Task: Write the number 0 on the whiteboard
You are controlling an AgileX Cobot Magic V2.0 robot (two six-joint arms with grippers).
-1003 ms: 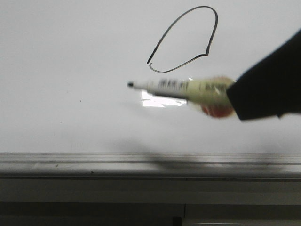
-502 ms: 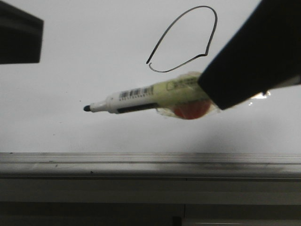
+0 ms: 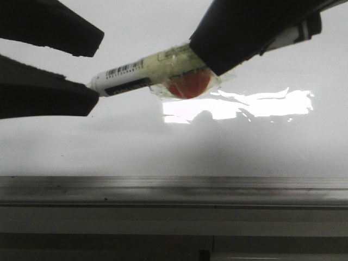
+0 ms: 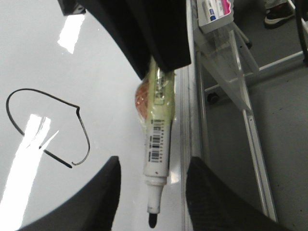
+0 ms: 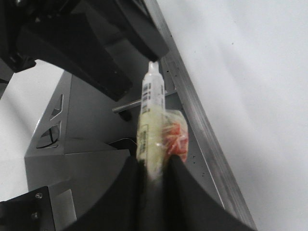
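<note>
The whiteboard (image 3: 109, 147) fills the front view. The number 0 (image 4: 48, 125), a thin black loop with a small gap, shows only in the left wrist view; in the front view the arms and marker hide it. My right gripper (image 3: 217, 43) is shut on a white marker (image 3: 136, 73) wrapped in tape with a red-orange lump (image 3: 187, 84), holding it above the board. In the right wrist view the right gripper (image 5: 153, 173) clamps the marker (image 5: 153, 106). My left gripper (image 3: 98, 68) is open, its fingers either side of the marker's tip (image 4: 153, 219), not touching it.
A grey metal rail (image 3: 174, 187) runs along the board's near edge. A bright glare patch (image 3: 239, 106) lies on the board. Beyond the rail, the left wrist view shows a metal frame (image 4: 231, 72) and a box with pink print (image 4: 216, 12).
My right gripper lifted the marker up and leftward across the front view, covering the 0. My left gripper came in from the left, and its open fingers now flank the marker's tip.
</note>
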